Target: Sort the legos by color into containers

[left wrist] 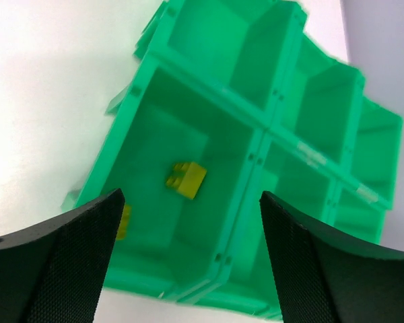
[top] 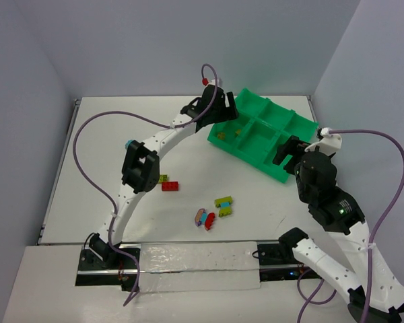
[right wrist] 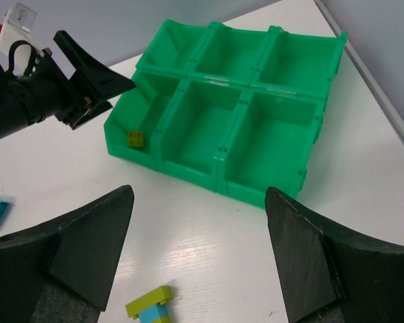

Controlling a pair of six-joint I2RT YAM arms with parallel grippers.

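place: robot lab cell | signs: bare pale walls [top: 155, 40] enclosing white table [top: 101, 134], cabled robot arms [top: 158, 142]

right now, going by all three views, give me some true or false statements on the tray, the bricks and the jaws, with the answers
1. The left gripper has its jaws open above the green tray. True.
2. A red brick lies in the tray. False: the only bricks seen in it are yellow bricks, in one corner compartment.
3. The right gripper holds a brick. False: its jaws are open with nothing between them.
4. Several loose bricks lie on the table. True.
5. The tray has four compartments. False: it has six.
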